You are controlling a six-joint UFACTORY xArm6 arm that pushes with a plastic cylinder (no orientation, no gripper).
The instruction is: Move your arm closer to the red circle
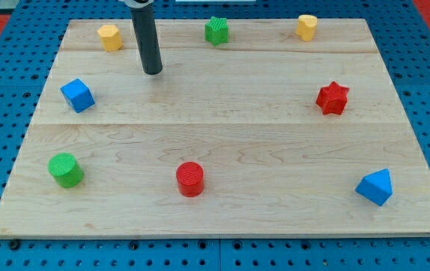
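The red circle [190, 178], a short red cylinder, stands on the wooden board [222, 128] near the view's bottom, a little left of centre. My tip [153, 72] rests on the board in the upper left part, well above the red circle and slightly to its left. The tip touches no block. The nearest blocks to it are the yellow hexagon block [110, 37] up and to its left and the blue cube [77, 95] down and to its left.
A green star block [217, 30] and a yellow heart block sit along the top edge. A red star [332, 98] is at the right, a blue wedge-like block [375, 187] at the bottom right, a green cylinder [65, 169] at the bottom left.
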